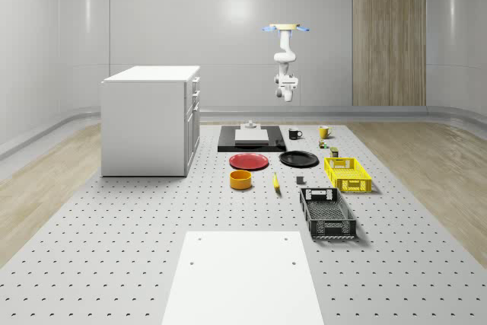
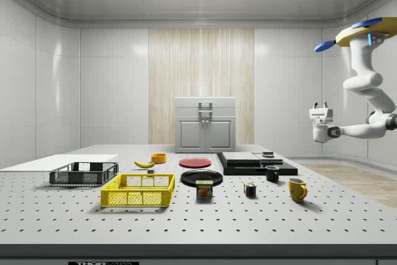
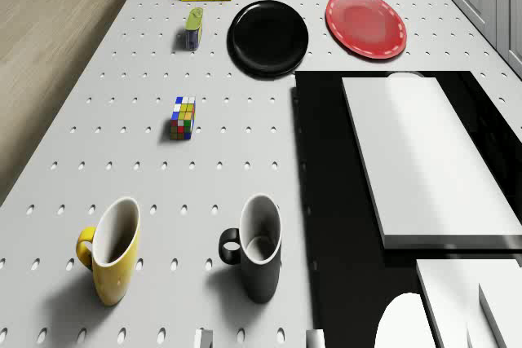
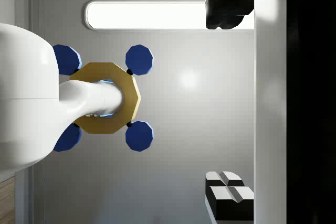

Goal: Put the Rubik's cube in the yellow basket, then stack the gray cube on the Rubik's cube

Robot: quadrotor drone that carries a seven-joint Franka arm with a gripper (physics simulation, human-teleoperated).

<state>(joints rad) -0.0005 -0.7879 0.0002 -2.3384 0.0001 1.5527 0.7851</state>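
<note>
Open worktop (image 3: pixel 122 120) all around Rubik's cube (image 3: pixel 183 117); spam tin (image 3: pixel 193 28) and mugs (image 3: pixel 261 246) well apart; black slab (image 3: pixel 326 201) alongside.

Surface materials and finishes across the simulated workspace.
The bench (image 1: pixel 114 264) is matt grey, metal-like, perforated with a regular hole grid; a smooth white panel (image 1: pixel 243 279) lies on it. The yellow basket (image 1: pixel 348 174) and the dark basket (image 1: pixel 327 213) appear as moulded plastic lattice. The black plate (image 3: pixel 267 37) and black mug (image 3: pixel 259 257) are glossy; the red plate (image 3: pixel 365 24) has a softer sheen. The Rubik's cube (image 3: pixel 183 118) shows shiny coloured tiles. The arm (image 2: pixel 372 100) is smooth white. A wall panel (image 1: pixel 388 32) looks like wood.
</note>
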